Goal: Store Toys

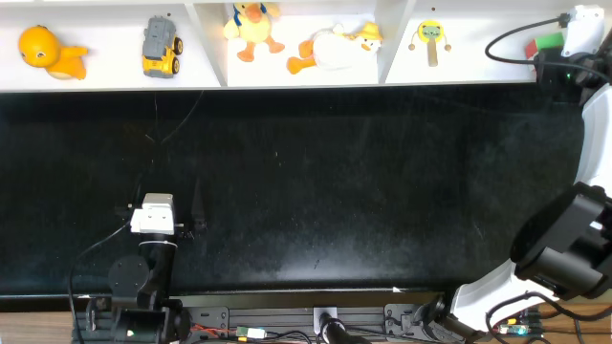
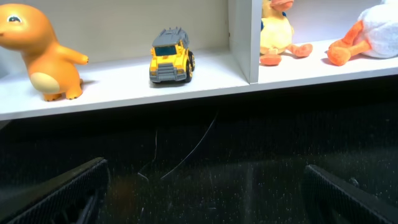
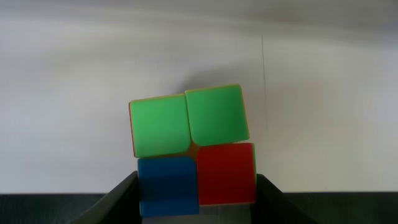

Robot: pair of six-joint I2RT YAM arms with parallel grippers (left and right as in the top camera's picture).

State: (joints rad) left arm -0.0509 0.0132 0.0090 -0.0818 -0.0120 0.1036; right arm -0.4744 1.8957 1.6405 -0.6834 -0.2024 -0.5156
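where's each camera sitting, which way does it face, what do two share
Top view: fixed overhead, looking down on the table and shelf; left arm and right arm rise from its bottom edge.
Left wrist view: low over the table, facing the shelf; the open left gripper frames it.
Right wrist view: close to the shelf's white wall; the right gripper holds a puzzle cube.
Shared: top and left wrist views both show the yellow truck.

Black mat [image 1: 363,191] covers the worktop, its surface dusty and marked by thin pale scratches [image 2: 193,146], the longest a curved line near the far edge. Along the near edge runs a black rail [image 1: 287,311] carrying loose cables [image 1: 253,332]. A strip of brown wood [image 1: 33,320] shows at the near left corner, beside the rail
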